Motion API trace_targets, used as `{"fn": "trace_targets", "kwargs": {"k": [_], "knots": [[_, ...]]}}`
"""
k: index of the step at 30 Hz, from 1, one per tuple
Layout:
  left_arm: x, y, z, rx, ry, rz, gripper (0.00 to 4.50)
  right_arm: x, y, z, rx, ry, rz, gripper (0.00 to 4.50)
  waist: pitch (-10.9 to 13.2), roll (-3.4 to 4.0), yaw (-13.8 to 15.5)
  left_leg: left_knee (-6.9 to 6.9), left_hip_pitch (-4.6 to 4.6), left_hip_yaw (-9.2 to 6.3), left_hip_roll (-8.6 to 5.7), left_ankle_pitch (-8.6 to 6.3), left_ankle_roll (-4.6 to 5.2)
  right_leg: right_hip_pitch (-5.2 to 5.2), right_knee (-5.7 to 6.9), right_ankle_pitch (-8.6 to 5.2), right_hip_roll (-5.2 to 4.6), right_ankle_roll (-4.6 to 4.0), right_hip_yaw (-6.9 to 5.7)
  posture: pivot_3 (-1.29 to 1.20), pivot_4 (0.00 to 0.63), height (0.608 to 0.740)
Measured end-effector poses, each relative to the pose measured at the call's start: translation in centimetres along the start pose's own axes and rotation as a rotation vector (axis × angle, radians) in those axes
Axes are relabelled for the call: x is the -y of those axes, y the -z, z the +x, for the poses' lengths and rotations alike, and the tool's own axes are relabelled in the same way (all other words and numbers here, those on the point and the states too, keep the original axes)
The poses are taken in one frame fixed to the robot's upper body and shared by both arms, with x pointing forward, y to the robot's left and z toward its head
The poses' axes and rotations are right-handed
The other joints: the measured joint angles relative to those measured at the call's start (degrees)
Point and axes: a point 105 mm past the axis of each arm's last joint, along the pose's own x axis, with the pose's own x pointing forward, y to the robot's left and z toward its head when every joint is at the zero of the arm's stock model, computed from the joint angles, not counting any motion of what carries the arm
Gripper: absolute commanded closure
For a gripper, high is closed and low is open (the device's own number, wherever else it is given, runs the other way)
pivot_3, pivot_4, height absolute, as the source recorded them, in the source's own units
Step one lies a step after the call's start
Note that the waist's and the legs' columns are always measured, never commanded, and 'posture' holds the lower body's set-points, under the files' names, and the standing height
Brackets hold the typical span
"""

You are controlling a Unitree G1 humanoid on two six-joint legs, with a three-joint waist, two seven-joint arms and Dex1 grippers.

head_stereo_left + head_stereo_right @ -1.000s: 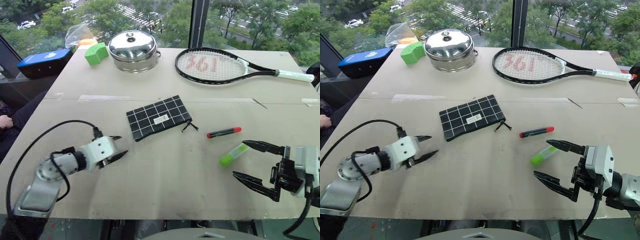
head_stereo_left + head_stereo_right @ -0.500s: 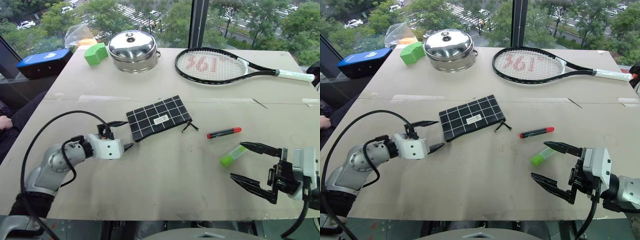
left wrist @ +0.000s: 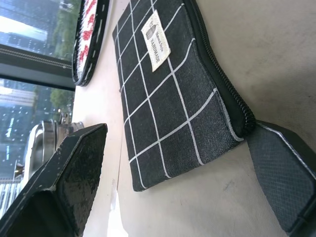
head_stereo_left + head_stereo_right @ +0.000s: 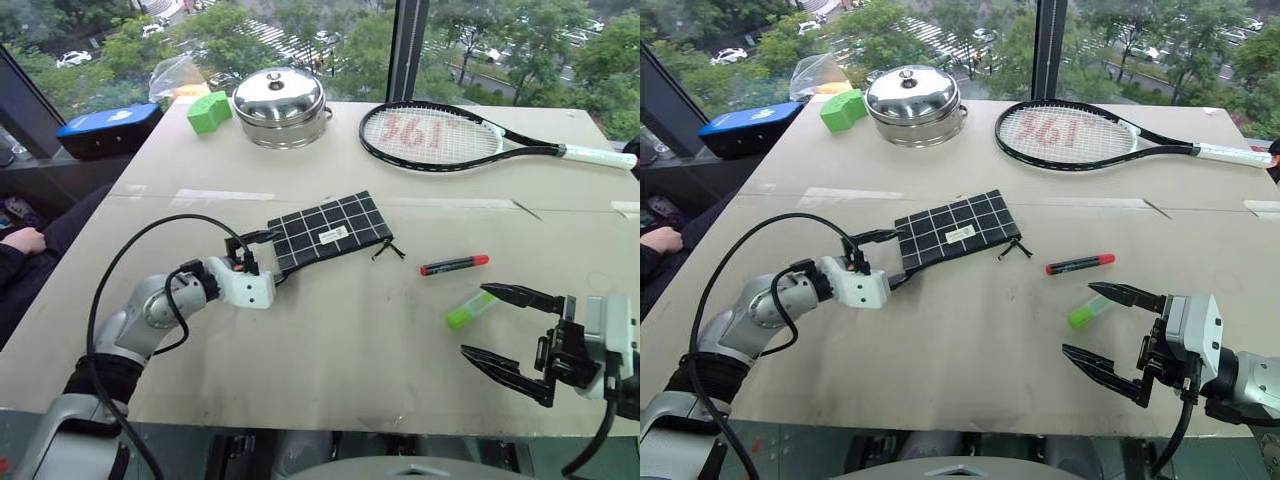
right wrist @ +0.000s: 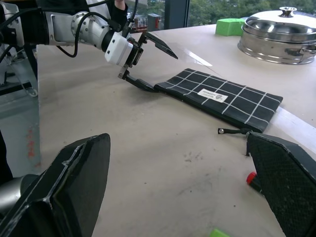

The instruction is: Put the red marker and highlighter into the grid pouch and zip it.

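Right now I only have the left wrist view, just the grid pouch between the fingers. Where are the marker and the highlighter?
Observer: The red marker lies on the table to the right of the grid pouch, beyond its zipper cord.
Operator: And the highlighter?
Observer: The highlighter lies nearer the robot than the marker, close to the right gripper.
Operator: Is that gripper holding anything?
Observer: No, it is open and empty.
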Motion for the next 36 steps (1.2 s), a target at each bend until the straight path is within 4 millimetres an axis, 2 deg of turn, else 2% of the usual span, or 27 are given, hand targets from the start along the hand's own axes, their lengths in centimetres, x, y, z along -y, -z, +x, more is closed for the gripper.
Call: {"fn": "trace_targets", "kwargs": {"k": [8,12,16,21,24,29,31,32,36], "knots": [[-0.1,-0.2,2.3,0.04,-0.026,-0.038,0.04,-0.1,0.0,0.1,-0.002,0.019,-0.006,0.0,-0.21,0.42,1.6,0.06,-0.13,0.13,-0.02,0.1,0.15,0.22,0.03,-0.02,-0.29,-0.01,-0.39,0.0,0.15,0.74],[-0.4,-0.2,3.6,0.04,-0.071,-0.145,0.04,-0.5,-0.1,0.1,-0.003,0.018,-0.007,0.0,-0.26,0.34,1.15,0.12,-0.13,0.18,-0.02,0.12,0.2,0.26,0.02,0.04,-0.27,0.12,-0.47,0.0,0.15,0.74],[-0.8,-0.2,3.7,0.032,-0.067,-0.181,0.04,-0.5,0.0,0.0,-0.009,0.033,0.001,0.0,-0.28,0.28,1.02,0.11,-0.17,0.11,0.0,0.12,0.2,0.25,0.02,0.04,-0.22,0.22,-0.65,0.0,0.15,0.74],[-1.3,-0.4,4.2,0.027,-0.024,-0.11,0.04,-0.6,-0.1,0.0,-0.005,0.049,-0.001,0.0,-0.25,0.22,1.08,0.12,-0.18,0.1,-0.01,0.12,0.2,0.26,0.0,-0.01,-0.22,0.18,-0.69,0.0,0.15,0.74],[-1.1,-0.3,4.5,0.02,0.013,-0.117,0.82,-0.5,-0.1,0.1,-0.003,0.058,-0.005,0.0,-0.23,0.19,0.96,0.12,-0.16,0.13,-0.01,0.12,0.2,0.26,0.0,-0.05,-0.24,0.11,-0.65,0.0,0.15,0.74],[0.1,0.1,4.6,0.009,0.117,-0.281,3.29,-0.6,-0.2,0.1,0.0,0.066,-0.008,0.0,-0.24,0.2,0.64,0.11,-0.16,0.1,0.02,0.12,0.2,0.25,0.0,-0.04,-0.23,0.14,-0.69,0.0,0.15,0.74],[0.4,0.2,4.5,0.001,0.148,-0.343,4.11,-0.6,-0.3,0.2,0.005,0.073,-0.011,0.0,-0.24,0.19,0.38,0.1,-0.17,0.07,0.03,0.12,0.2,0.25,0.0,-0.04,-0.21,0.14,-0.72,0.0,0.15,0.74],[0.1,0.6,4.3,-0.012,0.153,-0.379,4.33,-0.6,-0.4,0.2,0.01,0.075,-0.01,0.0,-0.25,0.2,-0.03,0.1,-0.16,0.07,0.03,0.12,0.2,0.25,0.0,-0.04,-0.2,0.14,-0.71,0.0,0.15,0.74],[0.4,0.9,3.6,-0.034,0.181,-0.558,4.33,-0.6,-0.2,0.6,0.019,0.089,0.008,0.0,-0.25,0.19,-1.08,0.09,-0.17,0.12,0.03,0.12,0.2,0.25,0.0,-0.02,-0.19,0.2,-0.64,0.0,0.15,0.74]]}}
